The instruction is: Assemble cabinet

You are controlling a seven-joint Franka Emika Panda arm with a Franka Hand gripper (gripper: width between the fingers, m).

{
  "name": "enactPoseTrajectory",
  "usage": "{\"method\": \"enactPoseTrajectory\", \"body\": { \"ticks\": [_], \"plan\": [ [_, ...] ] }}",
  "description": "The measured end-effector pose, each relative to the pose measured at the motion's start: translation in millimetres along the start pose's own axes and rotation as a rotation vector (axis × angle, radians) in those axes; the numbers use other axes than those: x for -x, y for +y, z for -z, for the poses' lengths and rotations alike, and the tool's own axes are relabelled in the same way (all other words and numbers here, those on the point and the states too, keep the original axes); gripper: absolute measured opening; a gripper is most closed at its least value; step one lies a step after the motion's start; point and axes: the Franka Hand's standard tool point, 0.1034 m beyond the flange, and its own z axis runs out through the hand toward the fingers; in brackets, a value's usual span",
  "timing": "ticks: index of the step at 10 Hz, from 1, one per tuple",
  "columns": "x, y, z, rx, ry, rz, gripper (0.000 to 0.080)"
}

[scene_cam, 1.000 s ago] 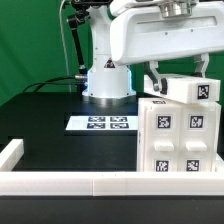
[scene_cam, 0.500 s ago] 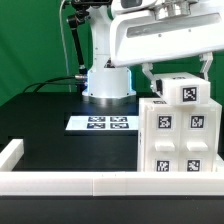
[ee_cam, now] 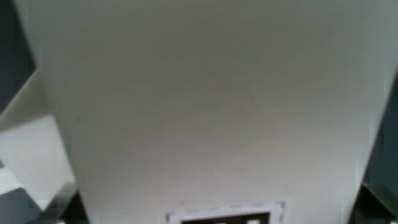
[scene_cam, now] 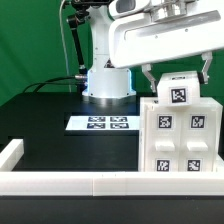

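Note:
The cabinet (scene_cam: pixel 178 138), a large white box with several square tags on its front, stands at the exterior view's right, next to the front rail. A smaller white tagged block (scene_cam: pixel 181 93) sits at the cabinet's top, slightly tilted. My gripper (scene_cam: pixel 178 78) comes down over it with one finger (scene_cam: pixel 150 76) on each side, shut on the block. In the wrist view a plain white face of the block (ee_cam: pixel 214 100) fills the picture, with the edge of a tag (ee_cam: pixel 228 213) showing. The fingertips are hidden there.
The marker board (scene_cam: pixel 100 123) lies flat on the black table in front of the robot base (scene_cam: pixel 108 82). A low white border rail (scene_cam: pixel 70 182) runs along the front and turns up at the exterior view's left (scene_cam: pixel 10 152).
The gripper and the small block have turned, so the block now sits more squarely over the cabinet's top.

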Motion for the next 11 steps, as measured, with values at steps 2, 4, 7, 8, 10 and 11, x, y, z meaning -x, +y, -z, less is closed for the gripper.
{"method": "enactPoseTrajectory", "body": {
  "ticks": [2,4,7,8,10,11],
  "plan": [
    [2.4,1.2,-0.2,-0.01,0.008,-0.19,0.0557],
    [3.1,0.8,-0.4,-0.013,0.008,-0.327,0.0557],
    [3.6,0.9,-0.7,-0.028,0.005,-0.599,0.0557],
    [3.6,1.0,-0.8,-0.033,0.001,-0.668,0.0557],
    [3.8,1.3,-0.9,-0.04,-0.009,-0.856,0.0557],
    [3.3,2.1,-0.8,-0.04,-0.01,-0.901,0.0557]
  ]
}}
